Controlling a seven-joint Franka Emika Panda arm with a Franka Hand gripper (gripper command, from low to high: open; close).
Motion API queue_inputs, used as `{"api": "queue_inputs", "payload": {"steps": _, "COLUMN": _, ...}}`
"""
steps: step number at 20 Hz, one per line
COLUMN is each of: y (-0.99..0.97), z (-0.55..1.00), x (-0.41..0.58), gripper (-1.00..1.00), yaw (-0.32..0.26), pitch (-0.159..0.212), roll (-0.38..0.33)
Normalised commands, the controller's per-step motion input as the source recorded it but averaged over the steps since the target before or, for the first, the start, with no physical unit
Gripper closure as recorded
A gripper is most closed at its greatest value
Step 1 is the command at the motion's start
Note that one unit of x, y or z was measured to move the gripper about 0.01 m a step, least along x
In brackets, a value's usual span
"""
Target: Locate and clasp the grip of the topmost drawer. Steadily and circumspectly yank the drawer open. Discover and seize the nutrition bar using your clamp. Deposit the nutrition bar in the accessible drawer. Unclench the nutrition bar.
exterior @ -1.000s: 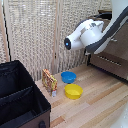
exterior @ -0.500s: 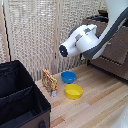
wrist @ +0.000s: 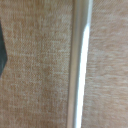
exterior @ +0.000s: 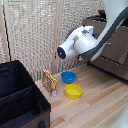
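Pincer: hidden behind arm (exterior: 87,40), state can't tell.
Bar (exterior: 49,80): upright on table (exterior: 95,105), beside blue bowl (exterior: 68,77), yellow bowl (exterior: 73,91).
Drawer handle (wrist: 80,65): crosses wrist view.

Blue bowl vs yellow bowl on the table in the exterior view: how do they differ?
Colour: the blue bowl is blue, the yellow bowl yellow.
Size: the yellow bowl looks somewhat wider than the blue bowl, though it sits nearer the camera.
Position: the blue bowl lies farther back, toward the woven screen; the yellow bowl is nearer the front.
Shared: both stand upright on the wooden table, close to the nutrition bar.
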Motion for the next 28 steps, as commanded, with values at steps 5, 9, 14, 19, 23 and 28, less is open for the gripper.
{"api": "queue_inputs", "payload": {"steps": 5, "y": 0.5, "z": 0.21, "x": 0.257, "gripper": -1.0, "yaw": -0.059, "pitch": -0.044, "roll": 0.198}}
{"api": "queue_inputs", "payload": {"steps": 9, "y": 0.35, "z": 0.2, "x": 0.308, "gripper": -1.0, "yaw": -0.112, "pitch": -0.036, "roll": 0.262}}
{"api": "queue_inputs", "payload": {"steps": 14, "y": 0.17, "z": 0.23, "x": 0.257, "gripper": -1.0, "yaw": -0.19, "pitch": -0.061, "roll": 0.164}}
{"api": "queue_inputs", "payload": {"steps": 19, "y": 0.18, "z": 0.11, "x": 0.284, "gripper": -1.0, "yaw": -0.17, "pitch": -0.058, "roll": 0.233}}
{"api": "queue_inputs", "payload": {"steps": 23, "y": 0.19, "z": 0.0, "x": 0.144, "gripper": -1.0, "yaw": -0.194, "pitch": -0.044, "roll": 0.327}}
{"api": "queue_inputs", "payload": {"steps": 28, "y": 0.19, "z": 0.0, "x": 0.105, "gripper": -1.0, "yaw": -0.196, "pitch": -0.011, "roll": 0.369}}
